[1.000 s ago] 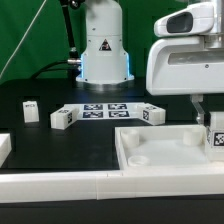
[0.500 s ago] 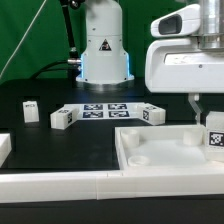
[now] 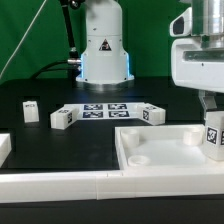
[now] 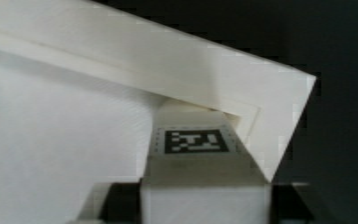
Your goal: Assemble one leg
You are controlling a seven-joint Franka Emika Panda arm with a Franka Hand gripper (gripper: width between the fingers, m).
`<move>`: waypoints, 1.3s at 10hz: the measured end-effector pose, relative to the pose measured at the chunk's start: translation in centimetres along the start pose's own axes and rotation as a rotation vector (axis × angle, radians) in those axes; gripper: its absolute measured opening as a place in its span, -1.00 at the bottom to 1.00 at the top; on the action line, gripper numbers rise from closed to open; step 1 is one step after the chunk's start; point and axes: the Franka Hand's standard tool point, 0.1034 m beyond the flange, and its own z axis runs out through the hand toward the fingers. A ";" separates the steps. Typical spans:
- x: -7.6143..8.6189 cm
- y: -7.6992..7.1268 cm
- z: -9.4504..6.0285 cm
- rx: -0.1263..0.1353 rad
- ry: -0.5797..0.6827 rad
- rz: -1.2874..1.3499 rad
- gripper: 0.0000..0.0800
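My gripper (image 3: 211, 112) is at the exterior view's right, shut on a small white leg (image 3: 213, 138) with a black-and-white tag. It holds the leg upright over the near right corner of the wide white square panel (image 3: 160, 152). In the wrist view the leg (image 4: 199, 160) sits between my dark fingers (image 4: 130, 203), its tag facing the camera. The leg's far end is at the panel's raised corner rim (image 4: 247, 90). I cannot tell whether the leg touches the panel.
Three more tagged legs (image 3: 30, 112), (image 3: 62, 118), (image 3: 152, 114) lie around the marker board (image 3: 104, 110) in front of the robot base. A long white rail (image 3: 60, 186) runs along the front. Another white part (image 3: 4, 148) sits at the exterior view's left edge.
My gripper has turned with the leg in it, and the leg still sits at the panel's corner.
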 end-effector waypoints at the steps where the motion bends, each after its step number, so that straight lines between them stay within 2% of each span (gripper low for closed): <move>1: 0.0 -0.1 0.0 0.002 -0.006 0.143 -0.27; 3: -0.3 0.0 0.0 -0.006 -0.010 0.504 -0.27; 4: -0.2 0.2 0.0 -0.013 -0.011 0.572 -0.27; 10: -0.2 0.0 0.0 -0.002 -0.063 0.684 -0.26; 12: 0.3 -0.1 0.0 0.010 -0.060 0.520 0.51; 13: 0.5 0.0 0.0 0.009 -0.060 0.493 0.59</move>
